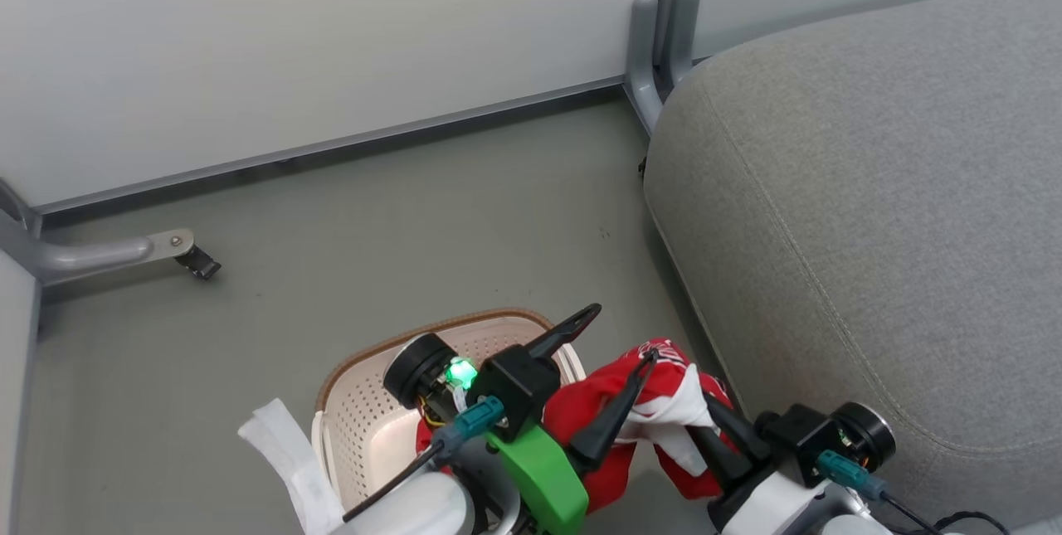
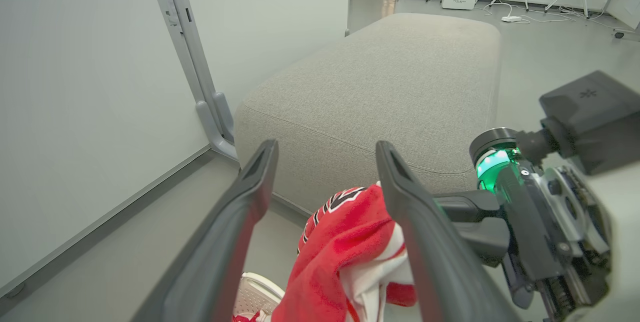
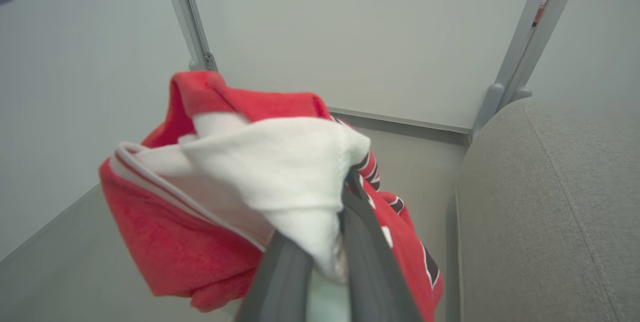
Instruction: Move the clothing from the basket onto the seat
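Grey floor point(image 1: 373, 228) station: right gripper point(image 1: 709, 427) clamped on clothing point(image 1: 664, 386), basket point(image 1: 357, 369) to its left, bare seat point(image 1: 871, 228) to its right; left gripper point(image 2: 327, 148) gapes empty; placement outstanding.

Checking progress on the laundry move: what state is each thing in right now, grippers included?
basket: upright on the floor.
seat: no clothing on it yet.
clothing: bunched, lifted, between basket and seat.
left gripper: open, holding nothing.
right gripper: shut on the clothing.
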You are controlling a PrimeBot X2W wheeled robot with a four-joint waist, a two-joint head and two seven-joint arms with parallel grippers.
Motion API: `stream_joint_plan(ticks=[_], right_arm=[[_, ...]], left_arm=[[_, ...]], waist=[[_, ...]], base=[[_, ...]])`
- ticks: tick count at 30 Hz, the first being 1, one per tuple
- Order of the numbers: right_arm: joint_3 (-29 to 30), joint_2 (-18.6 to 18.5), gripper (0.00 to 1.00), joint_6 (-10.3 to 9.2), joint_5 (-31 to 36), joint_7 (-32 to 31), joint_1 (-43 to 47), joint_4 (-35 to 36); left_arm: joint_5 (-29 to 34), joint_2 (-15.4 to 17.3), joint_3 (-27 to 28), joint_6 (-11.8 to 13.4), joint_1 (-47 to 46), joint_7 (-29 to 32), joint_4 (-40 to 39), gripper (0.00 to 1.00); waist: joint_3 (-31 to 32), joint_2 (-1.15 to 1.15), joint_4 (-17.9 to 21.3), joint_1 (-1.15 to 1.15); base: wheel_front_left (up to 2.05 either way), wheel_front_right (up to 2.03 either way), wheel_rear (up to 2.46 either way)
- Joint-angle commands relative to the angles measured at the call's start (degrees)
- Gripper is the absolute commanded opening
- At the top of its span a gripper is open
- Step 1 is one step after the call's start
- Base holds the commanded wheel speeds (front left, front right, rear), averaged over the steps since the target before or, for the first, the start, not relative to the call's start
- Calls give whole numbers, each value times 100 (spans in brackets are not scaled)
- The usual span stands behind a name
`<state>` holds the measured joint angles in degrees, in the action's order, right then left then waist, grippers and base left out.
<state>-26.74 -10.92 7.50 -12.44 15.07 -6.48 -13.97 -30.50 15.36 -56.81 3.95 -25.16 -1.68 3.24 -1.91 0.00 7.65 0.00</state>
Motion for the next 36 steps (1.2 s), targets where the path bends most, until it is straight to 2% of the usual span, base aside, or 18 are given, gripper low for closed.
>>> stream_joint_plan(ticks=[1,5,15,20,26,31,36], right_arm=[[100,-26,0,-2,31,16,23,78],[461,45,0,-2,62,15,37,310],[1096,351,0,-3,222,16,109,772],[1423,518,0,-3,292,16,-73,1003],[2309,681,0,-3,463,16,-603,1324],[3234,684,0,-3,609,16,-1527,1475],[4068,155,0,-4,430,16,-2641,1261]], left_arm=[[-13,51,57,22,21,-50,-3,100],[62,120,149,47,-153,-137,40,100],[246,207,30,-240,-648,-40,120,100],[354,239,-26,-331,-895,72,94,100],[457,218,-133,-466,-1216,260,9,100],[548,317,-191,-598,-1516,460,-133,100],[690,336,-254,-716,-1842,592,-260,100]], waist=[[-211,0,198,0],[-560,0,540,0],[-1423,0,1348,0],[-1915,0,1607,0],[-2578,0,1595,0],[-3223,0,1397,0],[-3830,0,1042,0]], base=[[0,0,0],[0,0,0],[0,0,0],[0,0,0],[0,0,0],[0,0,0],[0,0,0]])
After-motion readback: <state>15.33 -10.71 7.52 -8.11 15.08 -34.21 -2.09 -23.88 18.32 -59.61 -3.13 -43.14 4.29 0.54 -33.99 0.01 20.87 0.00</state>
